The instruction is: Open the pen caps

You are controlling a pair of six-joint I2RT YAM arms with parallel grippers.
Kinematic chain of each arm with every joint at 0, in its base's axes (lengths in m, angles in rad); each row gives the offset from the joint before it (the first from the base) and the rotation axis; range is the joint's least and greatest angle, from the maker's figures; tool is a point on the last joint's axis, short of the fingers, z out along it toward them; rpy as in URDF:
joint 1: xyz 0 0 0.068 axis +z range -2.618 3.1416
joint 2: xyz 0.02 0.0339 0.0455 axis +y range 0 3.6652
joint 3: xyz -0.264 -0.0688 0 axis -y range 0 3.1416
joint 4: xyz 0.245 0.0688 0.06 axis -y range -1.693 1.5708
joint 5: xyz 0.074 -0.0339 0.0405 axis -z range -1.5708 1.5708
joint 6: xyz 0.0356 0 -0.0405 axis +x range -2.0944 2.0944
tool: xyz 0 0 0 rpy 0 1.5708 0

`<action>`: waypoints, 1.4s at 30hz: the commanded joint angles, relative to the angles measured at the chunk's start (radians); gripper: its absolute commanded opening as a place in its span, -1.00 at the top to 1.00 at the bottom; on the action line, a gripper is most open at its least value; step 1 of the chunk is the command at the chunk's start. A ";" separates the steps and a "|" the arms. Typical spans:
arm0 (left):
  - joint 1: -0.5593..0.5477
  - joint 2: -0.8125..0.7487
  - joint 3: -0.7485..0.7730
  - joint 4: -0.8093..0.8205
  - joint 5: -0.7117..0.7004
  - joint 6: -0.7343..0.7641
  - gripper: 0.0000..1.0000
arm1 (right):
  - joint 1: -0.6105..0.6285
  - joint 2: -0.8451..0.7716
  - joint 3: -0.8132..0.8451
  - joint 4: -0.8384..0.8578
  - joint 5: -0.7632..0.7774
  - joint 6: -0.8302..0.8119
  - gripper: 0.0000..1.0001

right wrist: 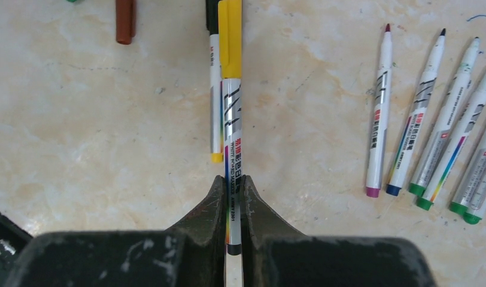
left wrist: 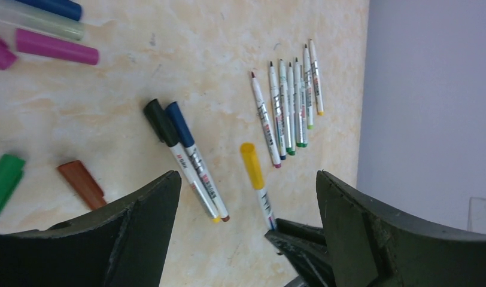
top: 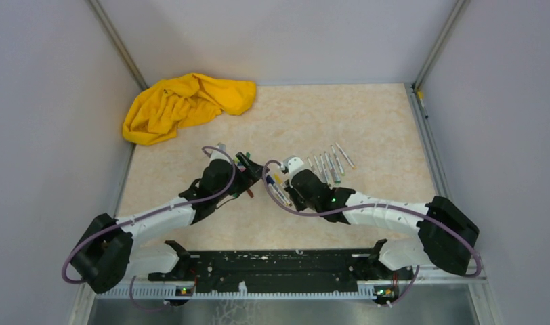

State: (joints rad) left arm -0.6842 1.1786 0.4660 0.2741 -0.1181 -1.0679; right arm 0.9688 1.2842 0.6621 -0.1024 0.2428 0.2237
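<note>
Right wrist, yellow-capped pen [right wrist: 231,119], lower barrel half-hidden in right pincer [right wrist: 233,203]

Yellow cloth [top: 187,105] crumpled far left, pens [top: 330,164] in a row (perhaps six), left gripper [top: 250,176] near right gripper [top: 278,184] mid-table.

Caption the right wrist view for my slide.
Right gripper shut on a yellow-capped pen, a row of uncapped pens lying on the table beside it.
</note>
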 commanded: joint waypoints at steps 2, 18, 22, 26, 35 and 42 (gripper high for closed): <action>-0.047 0.079 0.082 0.078 0.011 -0.036 -0.75 | 0.075 -0.054 0.010 0.017 0.050 0.053 1.00; -0.113 0.153 0.080 0.105 -0.039 -0.091 -0.35 | 0.149 -0.063 -0.006 0.054 0.105 0.086 1.00; -0.122 0.163 0.083 0.106 -0.042 -0.097 -0.13 | 0.155 -0.066 -0.009 0.060 0.113 0.091 1.00; -0.128 0.170 0.074 0.120 -0.043 -0.103 0.06 | 0.157 -0.066 -0.011 0.065 0.119 0.094 1.00; -0.135 0.177 0.055 0.153 -0.036 -0.111 0.79 | 0.163 -0.071 -0.025 0.090 0.141 0.102 1.00; -0.137 0.184 0.041 0.211 0.000 -0.080 1.00 | 0.167 -0.088 -0.050 0.134 0.132 0.096 0.97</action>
State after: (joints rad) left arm -0.8139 1.3518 0.5209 0.4076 -0.1478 -1.1732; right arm 1.1191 1.2385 0.6167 -0.0444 0.3668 0.3168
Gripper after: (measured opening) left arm 0.065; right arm 0.027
